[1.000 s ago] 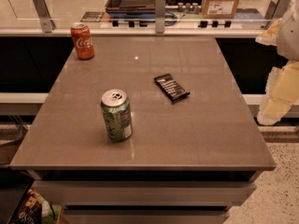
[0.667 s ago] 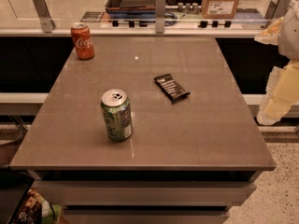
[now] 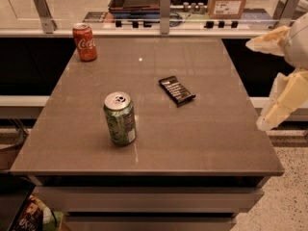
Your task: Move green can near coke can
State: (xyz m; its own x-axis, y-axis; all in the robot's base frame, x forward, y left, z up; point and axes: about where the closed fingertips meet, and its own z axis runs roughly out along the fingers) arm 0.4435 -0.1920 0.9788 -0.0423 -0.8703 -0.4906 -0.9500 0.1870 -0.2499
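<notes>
- Only the gripper has moved since the earlier frames: the gripper (image 3: 257,83) hangs off the right edge of the counter (image 3: 216,143), jaws wide and empty.
- The green can (image 3: 120,118) stands upright front-left, well apart from the coke can (image 3: 84,42) at the far-left corner.
- Judgement: the reach has just begun.

The green can (image 3: 120,118), green-and-white patterned with a silver tabbed top, stands upright well to the left of the gripper (image 3: 256,84), whose fingers are spread apart at far right. The red coke can (image 3: 84,42) stands upright farther left and farther back, well apart from both.
</notes>
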